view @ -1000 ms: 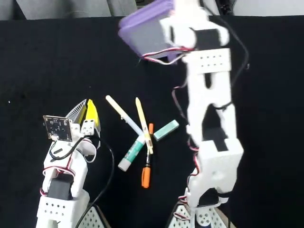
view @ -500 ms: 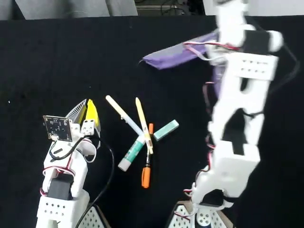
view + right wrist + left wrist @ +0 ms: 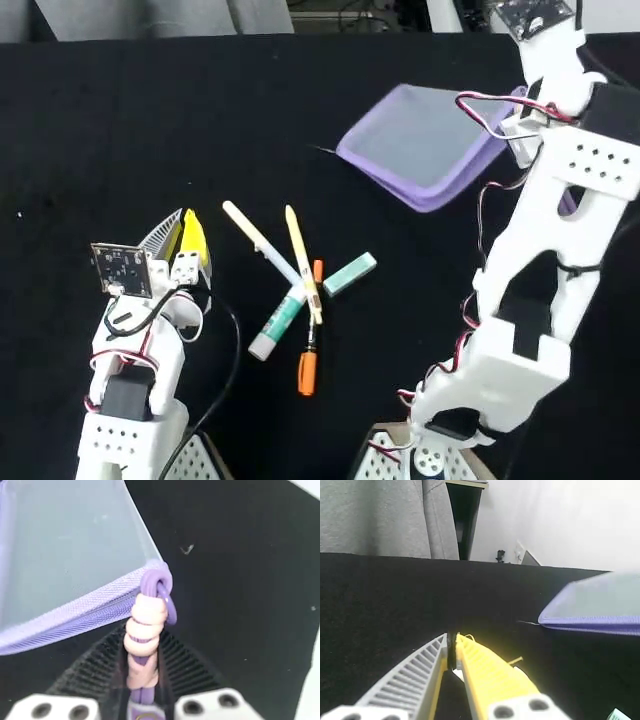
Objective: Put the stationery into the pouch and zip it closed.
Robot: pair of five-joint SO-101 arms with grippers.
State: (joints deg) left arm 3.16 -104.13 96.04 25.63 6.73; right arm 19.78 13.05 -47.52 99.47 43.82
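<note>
1. High view: pinching zipper pull (image 3: 146,630) in right gripper (image 3: 142,650), dangling purple pouch (image 3: 425,140) above table's (image 3: 150,120) far right.
2. Resting left gripper (image 3: 452,641) closed, empty, beside scattered stationery (image 3: 297,290).
3. Likely positioning pouch; next, opening it near stationery.

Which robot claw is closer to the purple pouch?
Right. The right gripper is clamped on the purple pouch by its pull cord, so it is touching it. The left gripper rests shut, well away from it, beside the pens.
</note>
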